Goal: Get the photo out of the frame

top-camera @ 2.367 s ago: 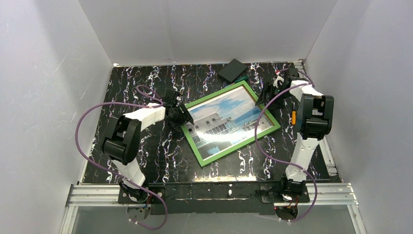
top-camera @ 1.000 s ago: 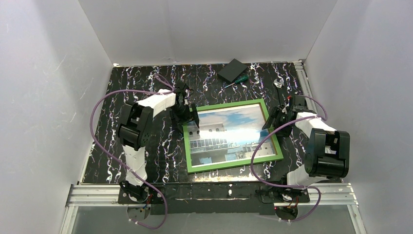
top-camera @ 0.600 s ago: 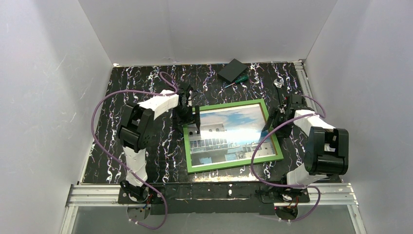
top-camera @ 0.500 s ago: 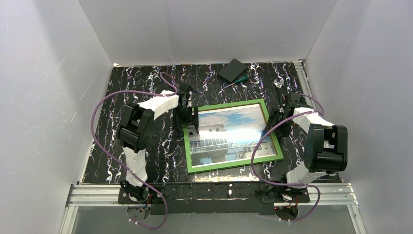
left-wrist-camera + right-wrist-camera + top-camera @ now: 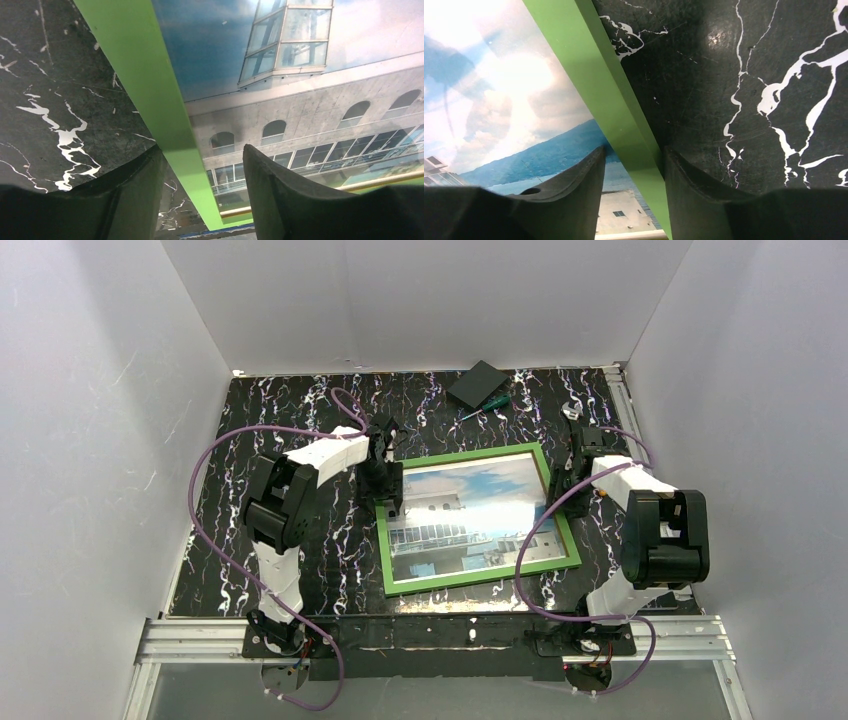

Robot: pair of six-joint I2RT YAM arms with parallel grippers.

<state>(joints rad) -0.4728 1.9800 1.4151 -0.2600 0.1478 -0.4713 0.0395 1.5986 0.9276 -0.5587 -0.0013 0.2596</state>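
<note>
Photo [image 5: 480,515] sits inside the frame [image 5: 470,578], and the two lie flat in the middle of the black, white-veined table [image 5: 260,420], long sides running left to right and the right end turned slightly toward the far side. The glossy print shows a white building with arched windows and rows of glazing, blue sky with cloud, and a strip of blue water; a pale glare washes over its centre. The frame is a thin, bright green band all round.

The left gripper [image 5: 385,490] stands at the frame's left rail near the far left corner. In the left wrist view its jaws are parted well wider than the green rail [image 5: 150,85], one finger over the table and the other over the photo [image 5: 300,100].

The right gripper [image 5: 562,480] stands at the right rail. In the right wrist view its jaws are spread only a little wider than the rail [image 5: 594,85], one finger over the print [image 5: 499,90] and the other close against the rail's outer edge; whether either pad presses it cannot be told.

Near the far edge lie a black box [image 5: 477,384] and a green-handled screwdriver [image 5: 487,405].
</note>
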